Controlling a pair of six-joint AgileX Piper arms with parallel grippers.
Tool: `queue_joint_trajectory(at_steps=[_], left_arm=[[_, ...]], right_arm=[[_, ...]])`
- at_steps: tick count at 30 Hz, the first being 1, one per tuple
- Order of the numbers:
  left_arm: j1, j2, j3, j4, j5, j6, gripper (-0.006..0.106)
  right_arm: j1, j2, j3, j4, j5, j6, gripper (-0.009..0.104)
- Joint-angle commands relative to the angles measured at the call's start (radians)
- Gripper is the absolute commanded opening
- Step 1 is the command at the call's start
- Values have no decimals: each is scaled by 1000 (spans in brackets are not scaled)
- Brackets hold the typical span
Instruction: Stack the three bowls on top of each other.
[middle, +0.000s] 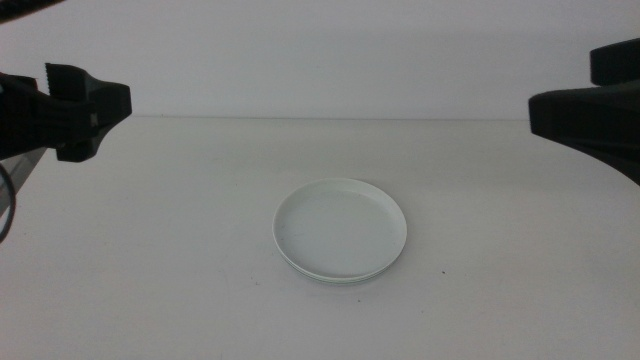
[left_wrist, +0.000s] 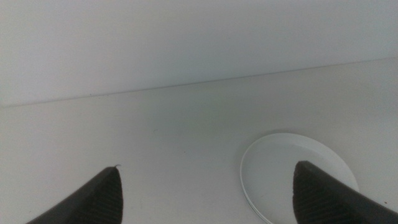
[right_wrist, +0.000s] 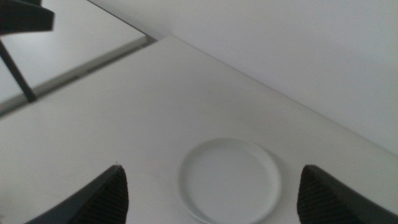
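Note:
A white bowl (middle: 340, 228) lies in the middle of the table. A thin pale greenish rim (middle: 335, 281) shows under its near edge, so it rests on another bowl. No grey bowl shows apart. The white bowl also shows in the left wrist view (left_wrist: 283, 162) and the right wrist view (right_wrist: 229, 179). My left gripper (middle: 122, 100) is raised at the far left, open and empty (left_wrist: 208, 167). My right gripper (middle: 536, 110) is raised at the far right, open and empty (right_wrist: 211, 168). Both hang well away from the bowls.
The white table (middle: 150, 250) meets a plain white wall at the back. The left arm's dark body (right_wrist: 22, 18) shows at a corner of the right wrist view.

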Motion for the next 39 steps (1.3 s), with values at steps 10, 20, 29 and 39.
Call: queue_joint_trajectory(at_steps=[10, 20, 29, 39], left_arm=[[-2, -4, 2, 8, -13, -2, 94], [-2, -4, 2, 8, -13, -2, 94], [-2, -4, 2, 8, -13, -2, 94], [-2, -4, 2, 5, -13, 0, 94]], right_arm=[[-140, -99, 6, -210, -197, 32, 89], [-365, -181, 57, -318, -230, 33, 89], [-367, -202, 215, -305, -324, 42, 89], [-367, -202, 215, -313, -352, 76, 89]])
